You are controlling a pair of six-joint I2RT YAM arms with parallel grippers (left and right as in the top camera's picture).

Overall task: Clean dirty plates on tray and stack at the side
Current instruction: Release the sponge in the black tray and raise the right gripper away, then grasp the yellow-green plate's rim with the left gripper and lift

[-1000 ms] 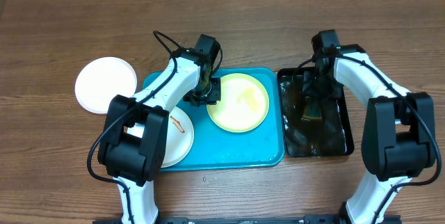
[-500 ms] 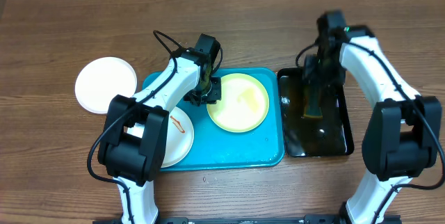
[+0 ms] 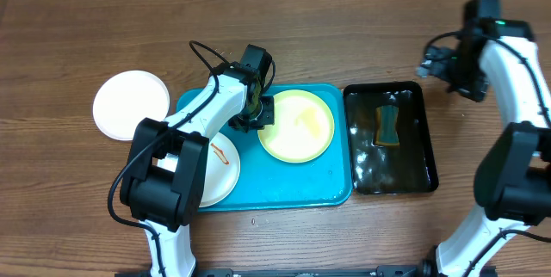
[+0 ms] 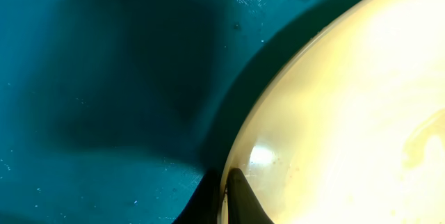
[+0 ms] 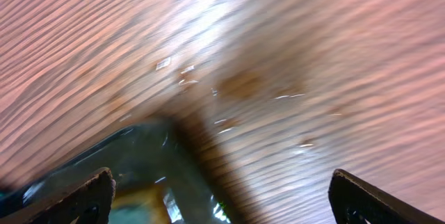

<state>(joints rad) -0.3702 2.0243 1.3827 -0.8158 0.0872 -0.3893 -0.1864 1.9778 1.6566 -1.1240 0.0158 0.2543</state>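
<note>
Three plates are in view. The yellow-green plate (image 3: 295, 126) lies in the right half of the turquoise tray (image 3: 284, 189). The smeared white plate (image 3: 222, 167), marked with an orange-brown streak, sits at the tray's near left, partly under the left arm (image 3: 207, 105). The plain white plate (image 3: 131, 104) rests on the worktop (image 3: 77, 217) just beside the tray's far left corner. The left gripper (image 3: 256, 115) is pinching the yellow-green plate's left rim, one finger inside it and one outside. Just right of the tray, a glossy black tray (image 3: 424, 152) holds a sponge (image 3: 387, 126). The right gripper (image 3: 448, 66) hangs over bare worktop past the black tray's far right corner, with its fingers (image 5: 83, 196) spread wide and nothing between them.
</note>
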